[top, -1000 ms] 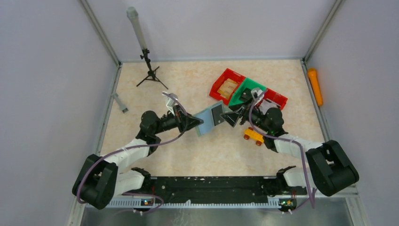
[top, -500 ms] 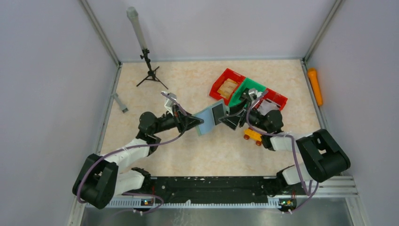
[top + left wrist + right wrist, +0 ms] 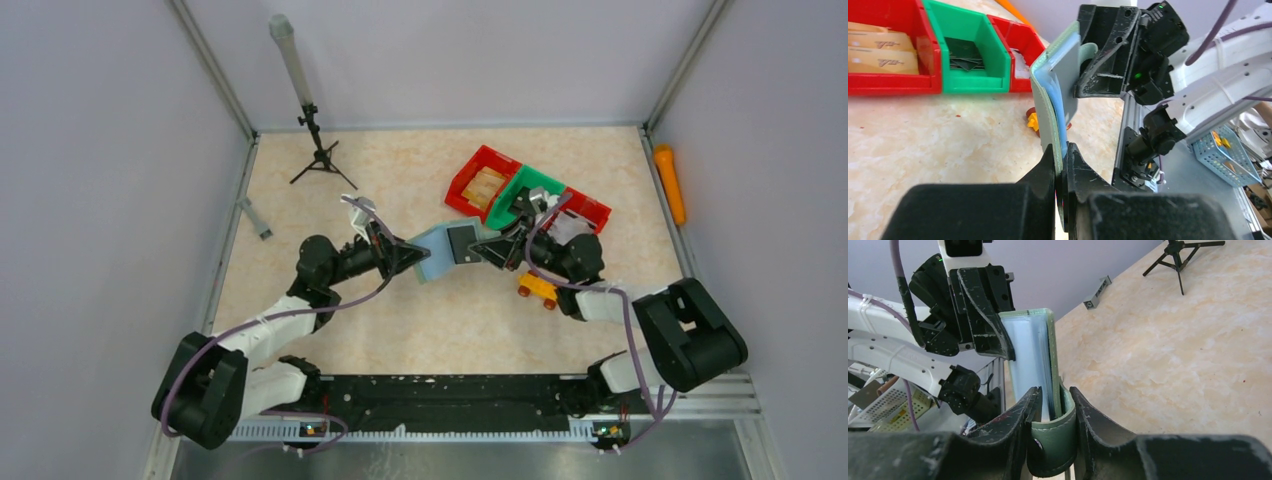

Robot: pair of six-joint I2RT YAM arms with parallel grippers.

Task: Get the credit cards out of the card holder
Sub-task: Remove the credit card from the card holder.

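Note:
The card holder (image 3: 440, 255), grey-green outside and pale blue inside, hangs above the table between my two grippers. My left gripper (image 3: 412, 258) is shut on its left edge (image 3: 1048, 100), the fingertips (image 3: 1050, 162) pinching the cover. My right gripper (image 3: 492, 251) is shut on the opposite edge, and the holder's green strap tab (image 3: 1054, 440) bulges between its fingers (image 3: 1083, 405). In the right wrist view the holder (image 3: 1030, 350) stands on edge. A blue layer (image 3: 1060, 115) shows between the covers. The credit cards are hidden; I cannot tell any apart.
A row of red (image 3: 478, 178), green (image 3: 527, 195) and red (image 3: 588, 208) bins lies just behind my right gripper. A yellow toy car (image 3: 538, 289) sits under the right wrist. A black tripod (image 3: 318, 155) stands far left, and an orange stick (image 3: 669, 183) lies by the right wall.
My right gripper moved left to the holder and closed from wide open onto its right edge and strap. The holder tipped slightly. My left gripper kept its grip.

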